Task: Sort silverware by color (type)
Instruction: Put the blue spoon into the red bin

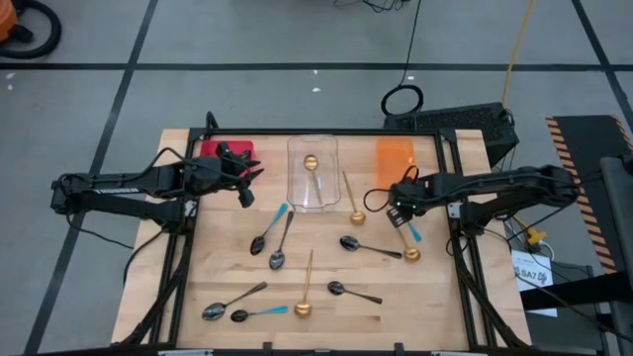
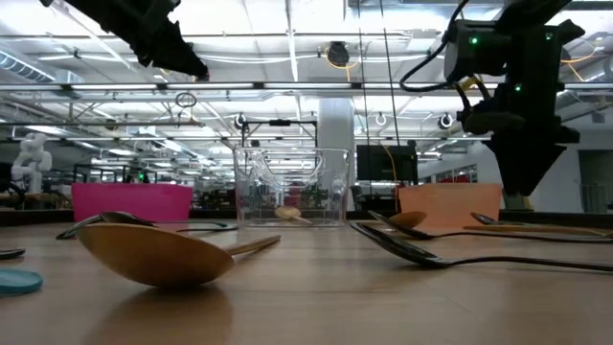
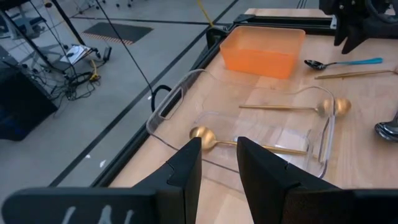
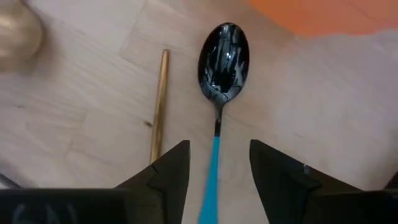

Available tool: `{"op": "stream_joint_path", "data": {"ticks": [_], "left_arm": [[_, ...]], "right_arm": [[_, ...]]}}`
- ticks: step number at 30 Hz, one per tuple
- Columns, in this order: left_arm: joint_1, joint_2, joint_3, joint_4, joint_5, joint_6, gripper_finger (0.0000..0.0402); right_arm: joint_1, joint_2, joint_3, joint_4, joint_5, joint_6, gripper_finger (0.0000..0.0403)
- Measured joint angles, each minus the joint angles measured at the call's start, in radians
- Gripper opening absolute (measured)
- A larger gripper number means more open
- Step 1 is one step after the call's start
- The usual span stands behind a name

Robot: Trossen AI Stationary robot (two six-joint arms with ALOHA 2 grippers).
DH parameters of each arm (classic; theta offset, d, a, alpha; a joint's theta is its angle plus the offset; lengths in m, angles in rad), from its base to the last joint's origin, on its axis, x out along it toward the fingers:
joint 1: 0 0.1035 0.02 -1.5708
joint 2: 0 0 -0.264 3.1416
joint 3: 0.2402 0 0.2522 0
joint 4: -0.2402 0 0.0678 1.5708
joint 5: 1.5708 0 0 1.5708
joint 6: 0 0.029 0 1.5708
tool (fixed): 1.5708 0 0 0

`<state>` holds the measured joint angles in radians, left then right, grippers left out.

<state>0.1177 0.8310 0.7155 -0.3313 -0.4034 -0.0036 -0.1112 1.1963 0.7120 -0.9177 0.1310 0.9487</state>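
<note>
Spoons lie scattered flat on the wooden table (image 1: 227, 267): gold ones (image 1: 307, 289), dark metal ones (image 1: 280, 245) and blue-handled ones (image 1: 269, 229). One gold spoon (image 3: 249, 144) lies inside the clear bin (image 1: 313, 176). My right gripper (image 4: 219, 146) is open and low over the table by the orange bin (image 1: 396, 158). Its fingers stand on either side of the blue handle (image 4: 211, 177) of a dark-bowled spoon (image 4: 224, 59) without touching it. My left gripper (image 3: 217, 146) is open and held high (image 2: 187, 62) between the pink bin (image 1: 227, 150) and the clear bin.
A gold spoon's handle (image 4: 160, 106) lies close beside the blue-handled spoon, and another gold spoon (image 1: 352, 203) lies between the clear bin and my right gripper. The three bins line the table's far edge. A black frame rims the table. Bare wood shows along the near right.
</note>
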Motion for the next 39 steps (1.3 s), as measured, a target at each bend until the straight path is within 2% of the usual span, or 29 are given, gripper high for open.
{"op": "stream_joint_path", "data": {"ticks": [17, 21, 28, 34, 39], "left_arm": [[0.0, 0.0, 0.0, -0.003, 0.0, 0.029, 0.0111], [0.0, 0.0, 0.0, -0.004, 0.0, 0.029, 0.0111], [0.0, 0.0, 0.0, -0.008, 0.0, 0.029, 0.0111], [0.0, 0.0, 0.0, -0.008, 0.0, 0.028, 0.0111], [0.0, 0.0, 0.0, -0.008, 0.0, 0.027, 0.0111]], "right_arm": [[-0.006, 0.219, 0.0, 0.089, -0.001, -0.019, 0.0151], [-0.021, 0.256, 0.003, 0.097, -0.003, -0.043, 0.0116], [-0.054, 0.294, 0.005, 0.121, -0.027, -0.076, 0.0012], [-0.059, 0.29, 0.003, 0.119, -0.02, -0.07, 0.0012], [-0.06, 0.224, -0.004, 0.056, 0.021, -0.07, 0.0006]]}}
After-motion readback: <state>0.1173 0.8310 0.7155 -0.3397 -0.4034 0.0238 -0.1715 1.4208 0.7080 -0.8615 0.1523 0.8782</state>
